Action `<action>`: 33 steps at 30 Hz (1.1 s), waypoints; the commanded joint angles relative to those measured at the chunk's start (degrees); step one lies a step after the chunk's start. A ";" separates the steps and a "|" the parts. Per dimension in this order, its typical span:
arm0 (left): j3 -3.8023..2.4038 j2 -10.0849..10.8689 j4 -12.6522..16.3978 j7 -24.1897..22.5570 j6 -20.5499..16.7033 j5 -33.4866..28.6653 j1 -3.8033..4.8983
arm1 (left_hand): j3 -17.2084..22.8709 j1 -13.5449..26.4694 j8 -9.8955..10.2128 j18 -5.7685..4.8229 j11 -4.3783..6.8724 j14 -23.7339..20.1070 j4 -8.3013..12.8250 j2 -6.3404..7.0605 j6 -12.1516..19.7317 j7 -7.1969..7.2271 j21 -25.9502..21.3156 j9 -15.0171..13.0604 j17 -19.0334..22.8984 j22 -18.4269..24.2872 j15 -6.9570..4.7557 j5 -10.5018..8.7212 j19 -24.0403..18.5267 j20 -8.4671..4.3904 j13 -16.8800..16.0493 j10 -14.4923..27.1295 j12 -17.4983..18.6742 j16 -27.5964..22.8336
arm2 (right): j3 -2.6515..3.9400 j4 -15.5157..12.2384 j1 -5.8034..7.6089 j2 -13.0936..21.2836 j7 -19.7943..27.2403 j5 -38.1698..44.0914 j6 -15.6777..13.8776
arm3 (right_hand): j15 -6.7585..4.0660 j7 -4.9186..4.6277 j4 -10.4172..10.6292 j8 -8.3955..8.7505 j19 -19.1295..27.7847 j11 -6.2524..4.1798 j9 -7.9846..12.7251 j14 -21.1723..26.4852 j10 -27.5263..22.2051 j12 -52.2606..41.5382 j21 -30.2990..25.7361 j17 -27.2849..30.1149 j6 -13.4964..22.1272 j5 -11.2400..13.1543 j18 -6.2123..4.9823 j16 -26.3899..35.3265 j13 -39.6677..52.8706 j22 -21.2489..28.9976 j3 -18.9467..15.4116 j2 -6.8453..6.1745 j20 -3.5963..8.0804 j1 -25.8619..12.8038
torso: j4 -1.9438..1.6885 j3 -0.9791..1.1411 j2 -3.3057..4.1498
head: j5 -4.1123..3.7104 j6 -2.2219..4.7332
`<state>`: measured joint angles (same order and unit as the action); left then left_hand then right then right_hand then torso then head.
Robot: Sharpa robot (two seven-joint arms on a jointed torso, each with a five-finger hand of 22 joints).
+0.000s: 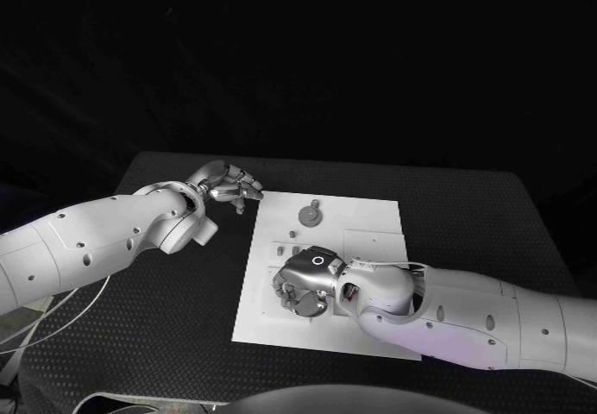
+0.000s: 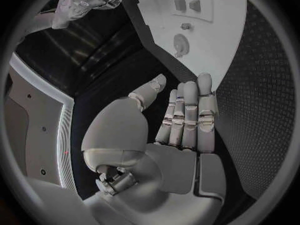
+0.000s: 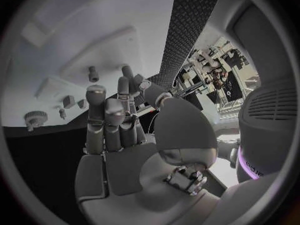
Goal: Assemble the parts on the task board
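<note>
Hovering over the near-left part of the task board, our right hand has its fingers curled and the thumb closed against the index finger in the right wrist view, and we see nothing held in them; whether a fingertip touches the board we cannot tell. Our left hand waits off the board's far-left corner above the black table, fingers straight and side by side with the thumb apart, holding nothing. On the board's far half lies a round grey part with a small tab, and the right wrist view shows a small gear near the board's edge, a short peg standing farther in, and small blocks between them. We judge the step in hand to be picking one of these small pieces beside the right fingers. To do it well, we should lower slowly, spread the thumb from the fingers before contact, and pinch the piece from its sides so it stays upright. We should keep the palm from sweeping its neighbours, and the left hand could steady the board's edge if it slides.
</note>
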<state>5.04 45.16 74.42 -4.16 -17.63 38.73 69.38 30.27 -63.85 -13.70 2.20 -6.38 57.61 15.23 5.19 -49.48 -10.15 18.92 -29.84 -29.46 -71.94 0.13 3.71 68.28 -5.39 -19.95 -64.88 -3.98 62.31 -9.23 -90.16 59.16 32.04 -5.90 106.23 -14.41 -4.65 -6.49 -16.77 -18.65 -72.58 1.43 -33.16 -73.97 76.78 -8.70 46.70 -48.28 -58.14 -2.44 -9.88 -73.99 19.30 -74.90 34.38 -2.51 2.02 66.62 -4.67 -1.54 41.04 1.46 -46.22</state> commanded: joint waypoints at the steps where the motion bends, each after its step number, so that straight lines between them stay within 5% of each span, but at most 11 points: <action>1: -0.04 -0.07 0.12 -0.31 0.37 -0.06 0.09 | -0.02 -0.24 -0.28 3.90 -0.13 0.55 0.12 0.05 -0.07 -0.44 -0.33 0.07 -0.05 -0.09 0.04 -0.33 0.47 -0.10 -0.09 0.46 -0.06 -0.05 | -0.01 0.13 -0.05 -0.06 -0.11 2.28 0.43 | -0.23 0.02 0.06 -0.20 -0.18 0.03 -1.09 0.02 0.34 -0.06 0.24 0.06 -0.43 -0.34 -5.12 -0.11 0.11 -1.12 0.32 0.30 0.29 0.48 | -0.02 -0.06 -0.04 | 0.06 -0.03; 33: -0.03 0.13 0.15 -0.28 0.36 -0.06 0.09 | 0.00 -0.26 -0.35 3.90 -0.13 0.55 0.11 0.05 -0.04 -0.44 -0.42 0.11 -0.09 -0.16 0.04 -0.33 0.50 -0.10 -0.12 0.48 -0.06 -0.08 | -0.30 1.83 -0.56 -1.06 -0.25 2.11 2.85 | -0.27 0.03 0.07 -0.18 -0.13 0.00 -1.16 0.05 0.35 -0.02 0.26 0.07 -0.48 -0.34 -5.12 -0.09 0.35 -1.13 0.31 0.30 0.28 0.59 | -0.01 -0.06 -0.03 | 0.07 -0.34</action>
<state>5.05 45.36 74.45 -4.11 -17.62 38.73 69.38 30.27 -63.85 -13.70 2.20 -6.51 57.61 15.23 5.19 -49.52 -10.09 18.69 -29.80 -29.49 -72.03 0.13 3.71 68.42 -5.51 -19.98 -64.75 -3.98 62.31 -9.16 -88.65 59.03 31.01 -6.00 108.13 -14.09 -4.47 -6.41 -16.68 -18.49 -72.57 1.43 -33.25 -73.98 76.78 -8.89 46.70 -48.29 -58.23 -2.65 -10.06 -73.99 19.72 -74.90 34.47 -2.36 2.01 66.92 -4.69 -1.58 41.01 1.51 -46.54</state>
